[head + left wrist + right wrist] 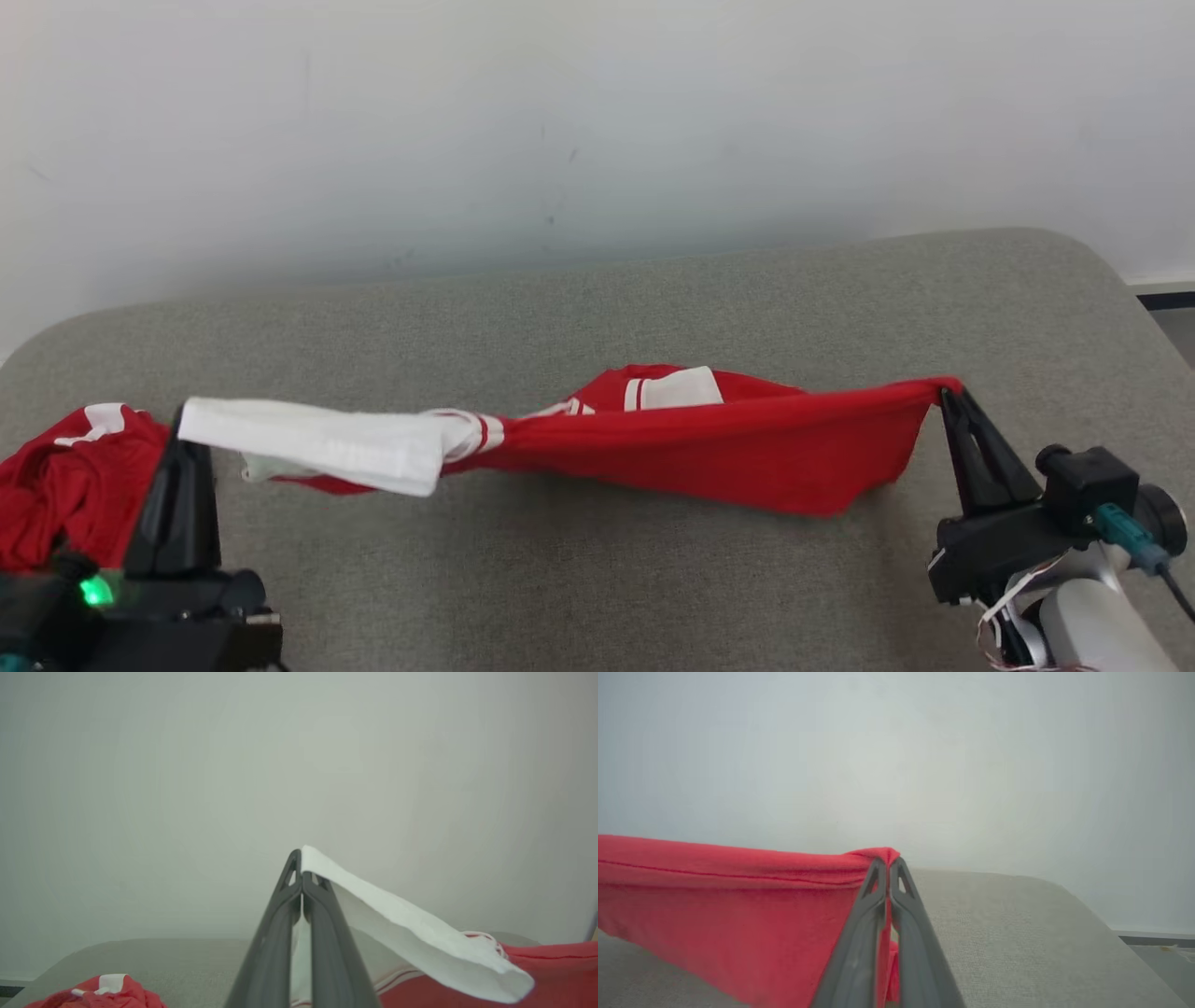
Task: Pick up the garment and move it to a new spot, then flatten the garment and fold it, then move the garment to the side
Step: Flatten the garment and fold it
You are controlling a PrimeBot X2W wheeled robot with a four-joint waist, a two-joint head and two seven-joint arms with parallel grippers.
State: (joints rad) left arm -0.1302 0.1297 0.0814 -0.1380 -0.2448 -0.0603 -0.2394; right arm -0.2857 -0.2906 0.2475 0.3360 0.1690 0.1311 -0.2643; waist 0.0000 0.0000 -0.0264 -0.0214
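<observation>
Garment of red and white jersey fabric (672, 443) is held stretched across the grey padded surface (597, 579). Its white sleeve end is pinched by the left gripper (187, 420) at 9 o'clock and its red corner by the right gripper (948, 394) at 3 o'clock, with the middle sagging between them.

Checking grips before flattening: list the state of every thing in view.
red-and-white garment: lifted, strung between the grippers, sagging.
left gripper: shut on its white end.
right gripper: shut on its red corner.
second red cloth: crumpled on the grey surface.
</observation>
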